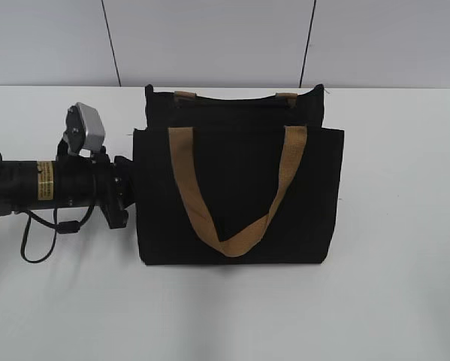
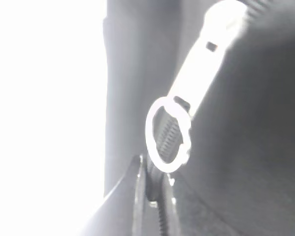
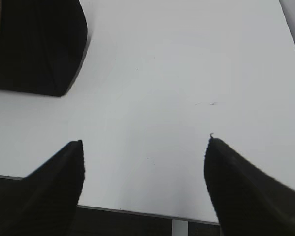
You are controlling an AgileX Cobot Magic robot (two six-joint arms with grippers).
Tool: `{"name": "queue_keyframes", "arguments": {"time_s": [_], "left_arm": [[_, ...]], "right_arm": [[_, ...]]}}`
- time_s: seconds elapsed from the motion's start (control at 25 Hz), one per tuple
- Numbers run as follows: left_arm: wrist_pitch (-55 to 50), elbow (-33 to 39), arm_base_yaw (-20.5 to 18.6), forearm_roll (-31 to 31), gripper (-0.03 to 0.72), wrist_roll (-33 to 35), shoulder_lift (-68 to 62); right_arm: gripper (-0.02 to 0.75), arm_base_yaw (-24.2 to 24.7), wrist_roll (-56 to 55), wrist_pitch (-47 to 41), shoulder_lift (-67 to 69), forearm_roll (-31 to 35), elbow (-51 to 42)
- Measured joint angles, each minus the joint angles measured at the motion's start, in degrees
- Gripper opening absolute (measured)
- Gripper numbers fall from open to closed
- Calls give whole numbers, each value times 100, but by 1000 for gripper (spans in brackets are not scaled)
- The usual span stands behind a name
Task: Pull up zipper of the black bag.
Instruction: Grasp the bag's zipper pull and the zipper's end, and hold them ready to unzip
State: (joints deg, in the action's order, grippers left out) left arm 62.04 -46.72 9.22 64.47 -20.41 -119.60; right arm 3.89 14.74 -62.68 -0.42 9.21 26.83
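The black bag [image 1: 240,195] stands upright on the white table, its tan handle [image 1: 236,226] hanging down the front. My left gripper [image 1: 131,192] is pressed against the bag's left side, its fingertips hidden there in the exterior view. In the left wrist view the silver pull tab [image 2: 196,73] with its ring [image 2: 168,135] hangs just above the fingertips. The left jaws [image 2: 154,182] are drawn close together around the zipper [image 2: 162,211] teeth right below the ring. My right gripper [image 3: 145,142] is open and empty over bare table, with a corner of the bag [image 3: 36,49] at the upper left.
The white table [image 1: 390,286] spreads round the bag. A grey panelled wall [image 1: 209,37] stands behind it. The left arm's cable [image 1: 40,237] loops on the table at the left. The table's near edge [image 3: 137,212] shows below the right gripper.
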Motion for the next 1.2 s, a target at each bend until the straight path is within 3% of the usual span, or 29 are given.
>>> {"name": "queue_keyframes", "arguments": {"time_s": [0.24,0.48,0.84,1.08,1.2], "left_arm": [[-831,342,0,-742,22,40,875],[-1621,586,0,-964,22,149,1840],[-2037,586,9,-1777,22,1381,2618],[-2537,590,221,-1788,22,1116,2960],[-2696,590,256,-1785,22,959,3109]], "right_arm": [[576,0,0,0,0,0,0],[576,0,0,0,0,0,0],[576,0,0,0,0,34,0],[576,-6,-67,96,175,279,52],[576,-10,-18,825,813,694,178]]}}
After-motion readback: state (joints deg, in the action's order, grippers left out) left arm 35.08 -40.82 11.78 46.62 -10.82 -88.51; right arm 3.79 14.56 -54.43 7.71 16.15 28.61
